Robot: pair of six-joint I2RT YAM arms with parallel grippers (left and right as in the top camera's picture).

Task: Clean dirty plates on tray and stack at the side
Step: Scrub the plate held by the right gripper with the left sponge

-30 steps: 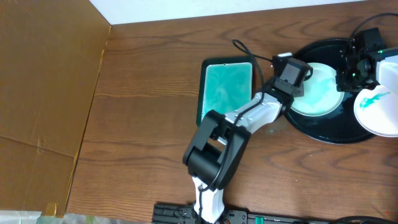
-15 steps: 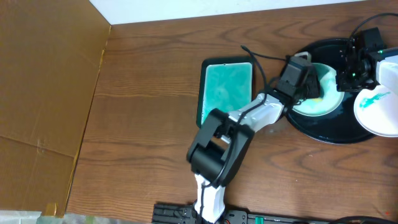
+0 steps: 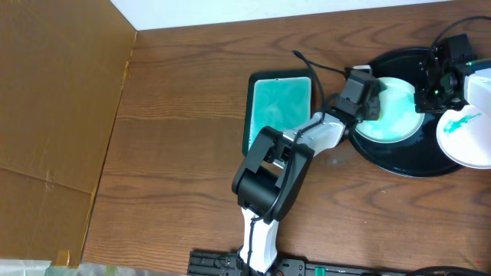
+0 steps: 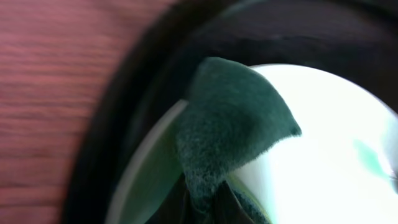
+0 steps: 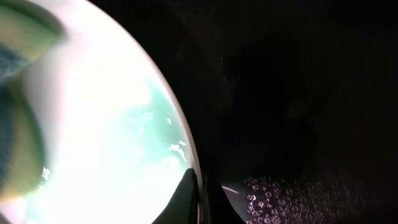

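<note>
Two end effectors: both are closed. The left end effector (image 3: 374,101) is clamped on a dark green sponge (image 4: 230,130). The right end effector (image 3: 430,93) is shut at the plate's opposite rim and appears to pinch it.
Plate in work: the plate (image 3: 395,115) lies inside the black tray (image 3: 406,167). A teal film covers its face, and the sponge presses on its left part.
Second plate: the second plate (image 3: 466,136) carries a teal smear. It sits at the right, overlapping the tray's rim, just beside the right end effector.
Risk, plate shifts: the rim hold looks thin and the face looks wet. A hard sideways scrub could slide or spin the plate out of that pinch.
Risk, plate tips: pressing down near the left rim could lever the far side up.
Risk, sponge lost: only a corner of the sponge sits between the fingers, so drag against the plate could pull it free.
Risk, smearing: one soaked sponge may spread the teal rather than lift it, and droplets already speckle the tray.
Risk, contact: both arms work over one plate, so a long stroke to the right could hit the right end effector or nudge the second plate.
</note>
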